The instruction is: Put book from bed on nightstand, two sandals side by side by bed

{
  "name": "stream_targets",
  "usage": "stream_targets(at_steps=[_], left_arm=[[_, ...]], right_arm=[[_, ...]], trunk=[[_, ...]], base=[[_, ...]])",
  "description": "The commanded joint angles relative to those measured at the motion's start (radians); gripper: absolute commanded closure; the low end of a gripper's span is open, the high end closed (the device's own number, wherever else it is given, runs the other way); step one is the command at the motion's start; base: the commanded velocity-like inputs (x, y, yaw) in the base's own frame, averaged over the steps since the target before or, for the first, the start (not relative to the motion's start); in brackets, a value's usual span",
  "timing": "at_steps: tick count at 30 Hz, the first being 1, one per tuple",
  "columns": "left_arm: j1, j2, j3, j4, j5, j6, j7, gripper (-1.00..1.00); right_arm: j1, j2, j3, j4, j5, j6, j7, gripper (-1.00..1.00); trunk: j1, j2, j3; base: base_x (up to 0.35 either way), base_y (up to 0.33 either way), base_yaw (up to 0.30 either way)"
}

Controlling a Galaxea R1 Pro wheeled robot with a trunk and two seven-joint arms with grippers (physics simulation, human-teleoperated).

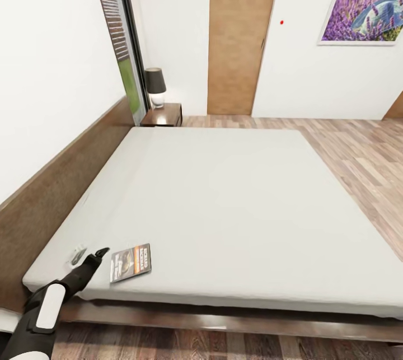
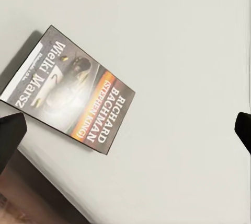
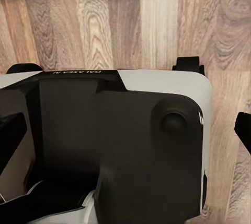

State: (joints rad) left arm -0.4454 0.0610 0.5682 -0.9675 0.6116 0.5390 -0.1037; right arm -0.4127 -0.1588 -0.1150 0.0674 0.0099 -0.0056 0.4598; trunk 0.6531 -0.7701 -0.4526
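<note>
Bed [image 1: 235, 203] mattress bears book [image 1: 130, 263]; left gripper [image 1: 89, 255] spread apart beside it.

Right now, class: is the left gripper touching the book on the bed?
Apart. In the left wrist view, bare mattress separates the book from the right fingertip.

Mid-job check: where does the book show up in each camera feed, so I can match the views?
Head view: the book lies flat near the mattress's near left corner, beside the left gripper.
Left wrist view: the book lies left of centre, tilted, cover up.
Right wrist view: wood floor and robot base; no book here.
Shared landmark: the pale mattress edge beside the book.
</note>
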Motion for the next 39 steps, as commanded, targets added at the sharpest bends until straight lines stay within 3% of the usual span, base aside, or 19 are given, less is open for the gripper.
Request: stream_targets(at_steps=[1,6,8,39], left_arm=[[-0.001,0.002,0.005,0.000,0.013,0.007,-0.003,-1.00],[0.000,0.025,0.009,0.001,0.091,0.006,-0.004,-1.00],[0.000,0.033,0.010,0.001,0.101,0.006,-0.004,-1.00],[0.000,0.042,0.007,0.000,0.110,0.003,-0.004,-1.00]], right_arm=[[-0.001,-0.001,-0.008,0.003,0.001,-0.001,0.003,-1.00],[-0.001,0.000,-0.008,0.003,0.001,-0.001,0.003,-1.00],[-0.001,0.000,-0.008,0.003,0.001,-0.001,0.003,-1.00],[-0.001,0.001,-0.008,0.003,0.001,-0.004,0.003,-1.00]], trunk=[[0.000,-0.001,-0.003],[0.000,-0.001,-0.011],[0.000,-0.001,-0.014],[0.000,-0.001,-0.063]], base=[[0.000,0.000,0.000],[0.000,0.000,0.000],[0.000,0.000,0.000],[0.000,0.000,0.000]])
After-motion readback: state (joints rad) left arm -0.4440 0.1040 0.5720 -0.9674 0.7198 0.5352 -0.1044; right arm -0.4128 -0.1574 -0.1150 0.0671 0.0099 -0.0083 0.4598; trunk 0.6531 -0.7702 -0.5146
